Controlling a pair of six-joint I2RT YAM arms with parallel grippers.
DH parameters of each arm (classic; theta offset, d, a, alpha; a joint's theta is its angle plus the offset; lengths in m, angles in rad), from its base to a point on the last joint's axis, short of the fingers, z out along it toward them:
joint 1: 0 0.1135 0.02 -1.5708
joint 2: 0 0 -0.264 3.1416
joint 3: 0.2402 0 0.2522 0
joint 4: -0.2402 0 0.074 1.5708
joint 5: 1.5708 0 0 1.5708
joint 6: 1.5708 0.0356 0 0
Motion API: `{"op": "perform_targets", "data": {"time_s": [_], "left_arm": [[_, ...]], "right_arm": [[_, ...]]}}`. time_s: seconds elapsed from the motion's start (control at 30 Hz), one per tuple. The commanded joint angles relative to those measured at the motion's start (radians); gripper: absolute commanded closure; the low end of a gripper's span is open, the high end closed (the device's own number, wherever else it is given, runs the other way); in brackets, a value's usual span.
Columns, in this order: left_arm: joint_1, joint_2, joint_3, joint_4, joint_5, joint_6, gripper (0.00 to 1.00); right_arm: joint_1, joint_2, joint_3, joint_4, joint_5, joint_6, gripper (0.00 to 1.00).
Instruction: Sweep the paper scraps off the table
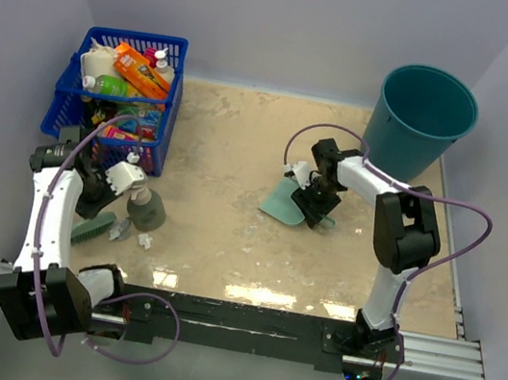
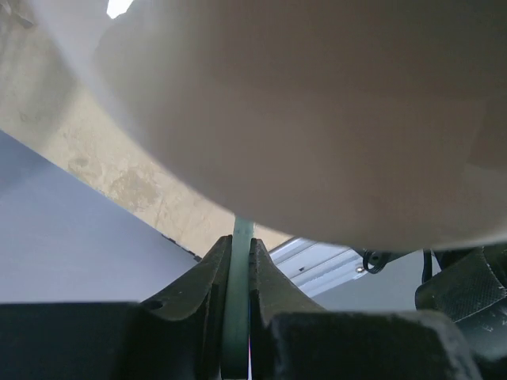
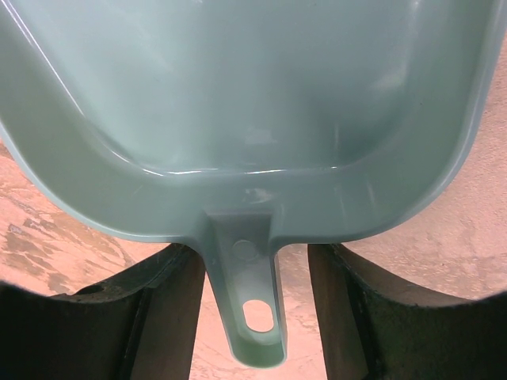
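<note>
The teal hand brush is held above the table's left front. My left gripper is shut on its thin teal handle. Two small pale paper scraps lie just right of the bristles. The teal dustpan sits flat at centre right. My right gripper is open, its jaws standing either side of the dustpan handle without closing on it. The pan's tray fills the right wrist view. A blurred white shape blocks most of the left wrist view.
A blue basket full of bottles and packets stands at the back left. A teal bucket stands at the back right. A dark grey-green bottle stands beside the left gripper. A black rail runs along the front edge.
</note>
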Motion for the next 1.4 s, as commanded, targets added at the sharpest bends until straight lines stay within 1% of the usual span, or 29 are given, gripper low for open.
{"op": "perform_targets", "data": {"time_s": [0.0,0.23,0.37,0.5,0.6,0.7,0.87,0.97,1.03,1.07,1.1,1.2,1.3,1.37], "left_arm": [[0.004,-0.021,-0.017,-0.018,0.058,0.062,1.0],[0.003,-0.122,-0.05,-0.018,0.181,0.114,1.0],[-0.015,-0.139,-0.065,-0.018,0.246,0.114,1.0],[-0.063,-0.119,-0.085,-0.018,0.318,0.103,1.0],[-0.08,-0.092,-0.077,-0.018,0.339,0.097,1.0],[-0.081,-0.089,-0.096,-0.018,0.327,0.105,1.0],[-0.083,-0.142,-0.157,-0.02,0.305,0.143,1.0],[-0.081,-0.159,-0.149,-0.02,0.347,0.172,1.0],[-0.089,-0.155,-0.146,-0.02,0.405,0.172,1.0],[-0.098,-0.153,-0.146,-0.02,0.426,0.168,1.0],[-0.132,-0.155,-0.149,-0.02,0.466,0.152,1.0],[-0.202,-0.155,-0.169,-0.018,0.528,0.113,1.0],[-0.255,-0.121,-0.185,-0.02,0.542,0.085,1.0],[-0.262,-0.106,-0.177,-0.018,0.549,0.092,1.0]], "right_arm": [[0.003,-0.027,0.006,0.01,-0.009,-0.001,0.43],[0.003,-0.024,0.023,-0.004,0.006,-0.016,0.44],[0.003,-0.023,0.015,-0.004,-0.006,-0.013,0.44],[0.003,-0.019,0.012,-0.002,-0.009,-0.013,0.44],[0.003,-0.015,0.024,-0.006,-0.007,-0.015,0.44],[0.003,-0.015,0.032,-0.007,-0.001,-0.016,0.44],[0.003,-0.03,0.017,-0.002,0.011,-0.024,0.44],[0.003,-0.032,0.008,-0.005,0.011,-0.026,0.44],[0.003,-0.032,0.006,-0.007,0.011,-0.027,0.44],[0.003,-0.029,0.012,-0.01,0.011,-0.029,0.44],[0.005,-0.023,0.015,-0.012,0.011,-0.029,0.44],[0.003,-0.012,0.037,-0.016,0.011,-0.03,0.44],[0.003,-0.007,0.048,-0.013,0.017,-0.035,0.44],[0.003,-0.009,0.044,-0.013,0.019,-0.038,0.44]]}}
